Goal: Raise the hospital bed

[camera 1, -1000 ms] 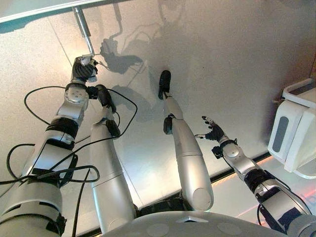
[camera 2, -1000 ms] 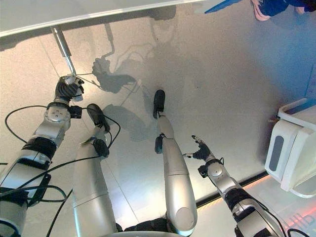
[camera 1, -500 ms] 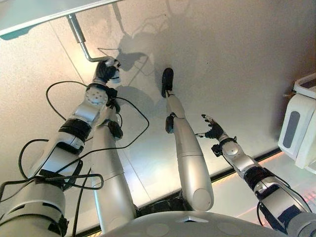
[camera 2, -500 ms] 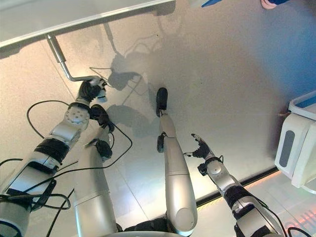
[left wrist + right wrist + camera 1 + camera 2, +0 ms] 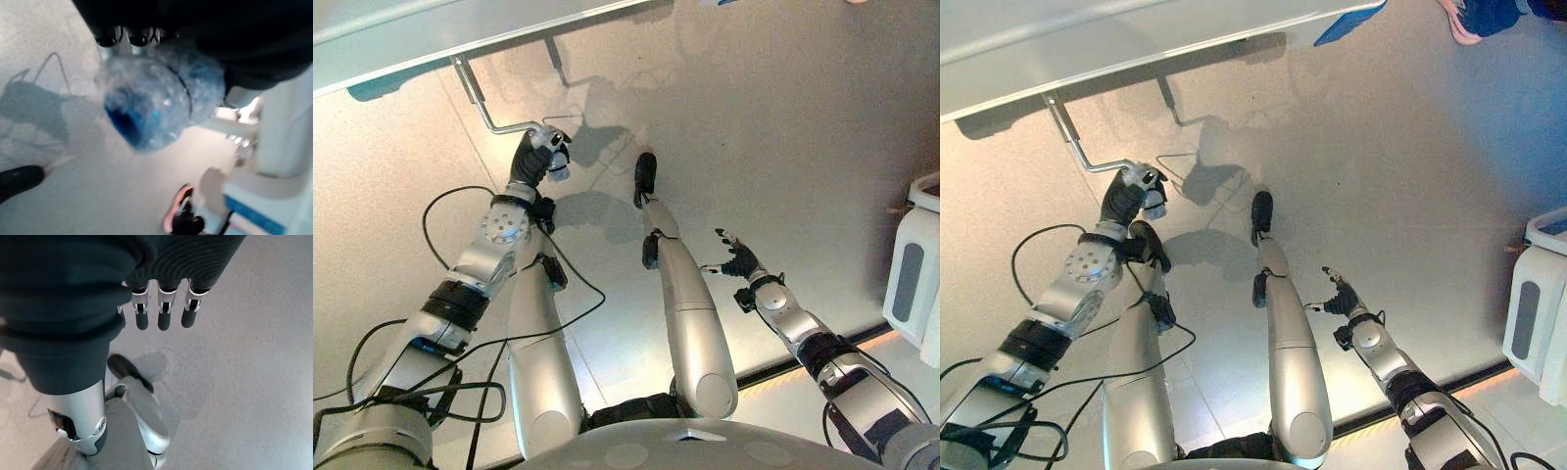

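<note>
One left hand (image 5: 536,157) grips crank (image 5: 489,116).

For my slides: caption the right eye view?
Left robot hand grips the bed's crank handle; right robot hand hangs open.

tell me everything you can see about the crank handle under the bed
The crank handle is a thin, silver, metal-looking rod that comes down at a slant from under the pale edge of the hospital bed, then bends sideways. Its free end carries a translucent bluish grip, hollow at the tip. The left hand is curled round that grip. Its shadow lies on the floor nearby.
</note>
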